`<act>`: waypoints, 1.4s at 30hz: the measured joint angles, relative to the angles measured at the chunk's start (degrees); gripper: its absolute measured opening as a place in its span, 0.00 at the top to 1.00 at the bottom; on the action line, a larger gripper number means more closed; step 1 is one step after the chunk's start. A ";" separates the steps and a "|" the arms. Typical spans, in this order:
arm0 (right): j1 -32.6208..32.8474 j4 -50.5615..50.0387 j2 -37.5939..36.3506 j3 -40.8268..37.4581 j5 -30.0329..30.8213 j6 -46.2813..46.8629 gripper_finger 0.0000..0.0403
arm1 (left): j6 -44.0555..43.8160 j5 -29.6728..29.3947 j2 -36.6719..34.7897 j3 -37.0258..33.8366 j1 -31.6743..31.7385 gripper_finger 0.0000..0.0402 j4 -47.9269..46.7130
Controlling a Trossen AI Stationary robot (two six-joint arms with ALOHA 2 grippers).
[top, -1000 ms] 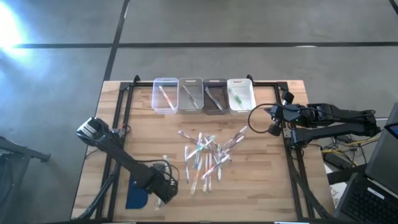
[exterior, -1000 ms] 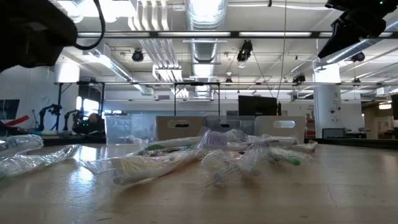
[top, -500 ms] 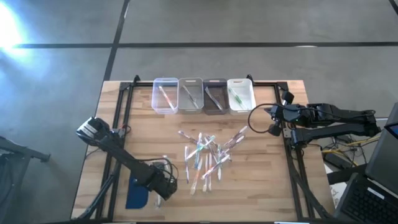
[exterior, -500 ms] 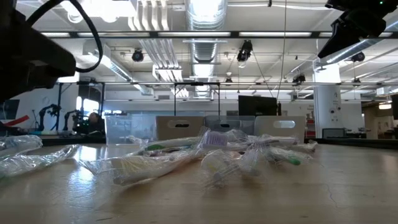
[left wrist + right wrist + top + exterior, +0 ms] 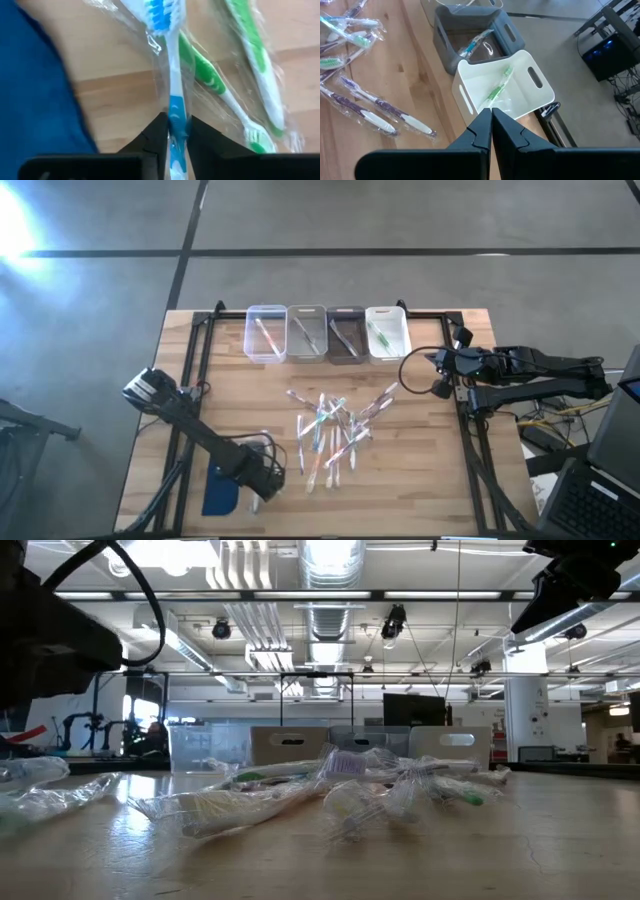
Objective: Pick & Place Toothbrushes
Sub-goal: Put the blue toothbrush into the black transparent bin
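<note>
A blue-and-white toothbrush in a clear wrapper lies on the wood near the table's near left corner, next to a flat dark-blue pad. My left gripper points down over it, shut on its handle. Two green wrapped toothbrushes lie beside it. A loose pile of wrapped toothbrushes covers the table's middle. My right gripper waits shut above the right edge, tilted toward the white bin. My left gripper pinches the blue part of the toothbrush's handle, wrapper and all, between its two fingers. The fingers come from above, pointing down, and stand across the handle. The brush lies flat on the table, its bristle end pointing away from the fingers.
Four small bins stand in a row at the far edge: clear, light grey, dark and white, each with a toothbrush or two inside. A black frame runs along the table's sides.
My left gripper has sunk a little toward the table at the near left, beside the blue pad. The right arm has kept still.
</note>
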 joint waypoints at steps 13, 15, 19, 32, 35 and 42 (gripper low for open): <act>0.00 0.01 0.00 0.00 0.01 0.00 0.98 | 1.09 -3.98 -6.60 3.91 -0.09 0.93 -3.78; 0.00 0.00 0.00 0.00 0.01 0.09 0.98 | 1.19 -8.91 -9.21 4.05 -0.06 0.93 -5.53; 0.00 0.02 0.00 0.00 0.01 0.07 0.98 | 1.44 -28.25 -14.45 3.32 0.44 0.93 -7.30; 0.00 0.02 0.01 0.00 0.01 0.06 0.98 | 22.45 -55.99 -21.94 2.39 12.80 0.92 -4.57; 0.00 0.02 0.00 0.00 -0.01 0.09 0.98 | 30.60 -53.07 -21.75 2.39 17.09 0.92 -0.01; 0.00 0.02 0.00 0.00 0.04 -1.50 0.98 | 53.03 -44.89 -19.31 2.39 27.16 0.92 18.48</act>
